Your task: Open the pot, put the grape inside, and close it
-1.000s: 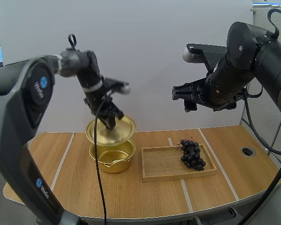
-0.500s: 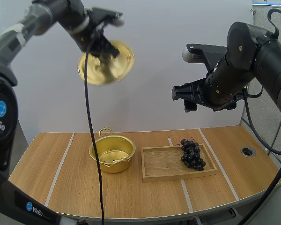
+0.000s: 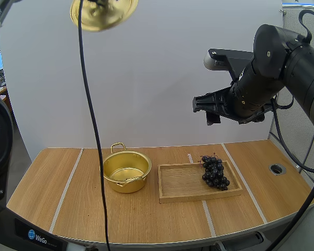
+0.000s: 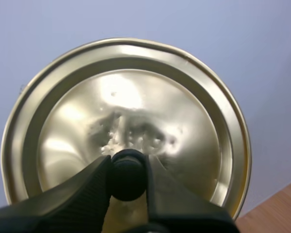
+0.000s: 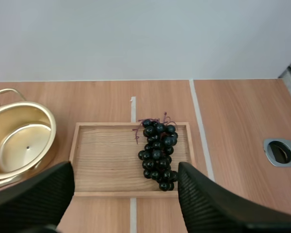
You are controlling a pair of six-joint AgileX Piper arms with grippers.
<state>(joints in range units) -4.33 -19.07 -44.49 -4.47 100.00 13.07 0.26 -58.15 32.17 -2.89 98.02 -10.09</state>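
The gold pot (image 3: 126, 171) stands open on the table, empty inside, also seen in the right wrist view (image 5: 20, 141). Its gold lid (image 3: 103, 11) hangs high above the table, tilted. My left gripper (image 4: 128, 167) is shut on the lid's black knob (image 4: 128, 175), with the lid (image 4: 136, 111) spread behind it. A bunch of dark grapes (image 3: 214, 171) lies at the right end of the wooden tray (image 3: 180, 183). My right gripper (image 3: 205, 110) hovers high above the tray, open and holding nothing. From its wrist camera the grapes (image 5: 158, 158) lie on the tray (image 5: 104, 155) between its spread fingers (image 5: 43, 194).
The tray sits just right of the pot. A round metal-rimmed hole (image 3: 277, 169) is set in the table near the right edge. Pale lines cross the wooden tabletop (image 3: 68, 198), which is bare left of the pot and along the front.
My left arm has lifted the lid off the pot and carried it up and slightly left to the top of the high view. The right arm has not moved.
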